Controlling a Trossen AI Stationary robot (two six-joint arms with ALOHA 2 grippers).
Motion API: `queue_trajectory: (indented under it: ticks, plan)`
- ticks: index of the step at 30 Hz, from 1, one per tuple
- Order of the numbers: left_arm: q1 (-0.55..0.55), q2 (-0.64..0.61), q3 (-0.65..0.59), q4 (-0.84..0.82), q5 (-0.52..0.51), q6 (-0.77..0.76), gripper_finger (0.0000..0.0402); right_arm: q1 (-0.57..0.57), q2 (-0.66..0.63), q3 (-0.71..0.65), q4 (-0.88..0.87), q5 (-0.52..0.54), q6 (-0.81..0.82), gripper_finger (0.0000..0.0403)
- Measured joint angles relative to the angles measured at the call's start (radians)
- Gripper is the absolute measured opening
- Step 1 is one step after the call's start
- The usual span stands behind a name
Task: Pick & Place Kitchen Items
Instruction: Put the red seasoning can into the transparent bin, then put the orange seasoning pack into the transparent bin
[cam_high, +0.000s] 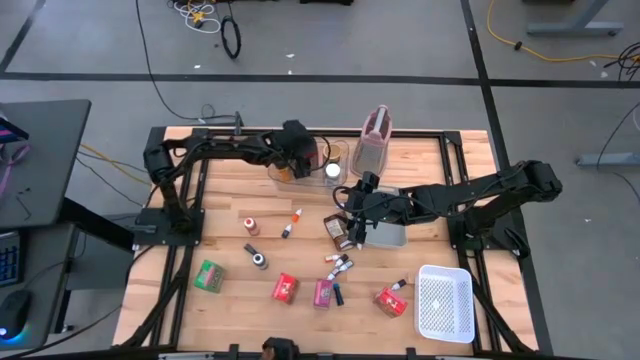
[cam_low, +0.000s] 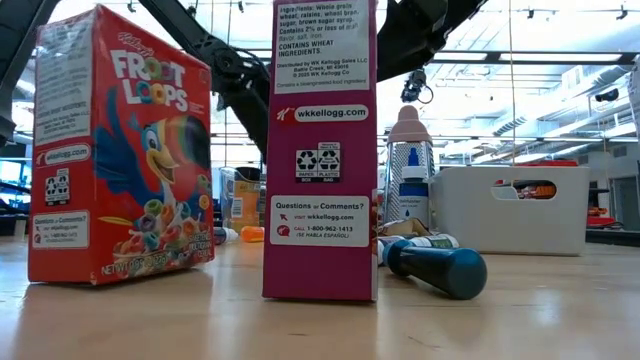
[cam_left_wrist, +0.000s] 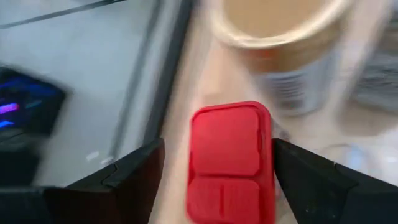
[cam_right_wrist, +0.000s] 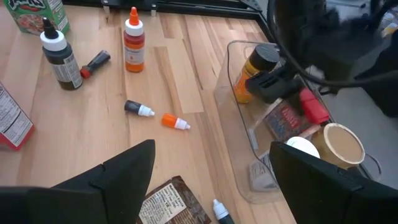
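Note:
My left gripper (cam_high: 300, 152) hangs open over the clear plastic bin (cam_high: 318, 172) at the table's far side. A red-lidded jar (cam_left_wrist: 230, 162) shows between its fingers; the right wrist view shows that jar (cam_right_wrist: 305, 109) inside the bin beside an orange jar (cam_right_wrist: 252, 71) and a tan-lidded jar (cam_right_wrist: 341, 144). My right gripper (cam_high: 352, 222) is open above a brown packet (cam_right_wrist: 171, 202) next to the grey tray (cam_high: 388, 236). Small bottles (cam_high: 258, 257) and packets, green (cam_high: 209, 275), red (cam_high: 286, 289) and pink (cam_high: 323, 292), lie on the table. My left gripper comes down at the red-lidded jar from above, with one finger on each side of its red lid (cam_left_wrist: 205, 143). Bare wood shows between one finger and the lid. The other finger (cam_left_wrist: 292, 162) borders the lid; whether it touches, I cannot tell.
A pinkish jug (cam_high: 372, 140) stands right of the bin. A white mesh basket (cam_high: 444, 302) sits at the near right corner. In the low view a cereal packet (cam_low: 120, 150) and a pink packet (cam_low: 322, 150) stand close, with a dark bottle (cam_low: 440, 268) lying behind.

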Motion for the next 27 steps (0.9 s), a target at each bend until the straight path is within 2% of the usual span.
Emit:
queue_trajectory:
  ticks: [3, 6, 13, 18, 24, 27]
  plan:
    - [-0.036, -0.057, 0.0, -0.022, -0.15, -0.012, 0.0301, 0.0, 0.0, 0.0, 0.001, 0.0, 0.004, 0.033]
    - [-0.072, -0.153, 0.0, -0.05, -0.187, -0.046, 0.0298, 0.0, 0.0, 0.0, 0.001, 0.0, 0.029, 0.033]
    - [-0.147, -0.413, 0.001, -0.116, -0.015, -0.084, 0.0295, 0.0, 0.0, 0.0, 0.008, 0.0, 0.054, 0.033]
    - [-0.18, -0.566, 0.001, -0.216, 0.0, -0.131, 0.0295, 0.0, 0.0, 0.0, 0.019, -0.002, 0.054, 0.033]
    - [-0.228, -0.712, 0.0, -0.384, 0.18, -0.221, 0.0294, 0.0, 0.0, 0.0, 0.024, -0.035, 0.053, 0.033]
    - [-0.264, -0.772, -0.043, -0.366, 0.229, -0.247, 0.0294, 0.0, 0.0, 0.001, 0.031, -0.077, 0.053, 0.033]
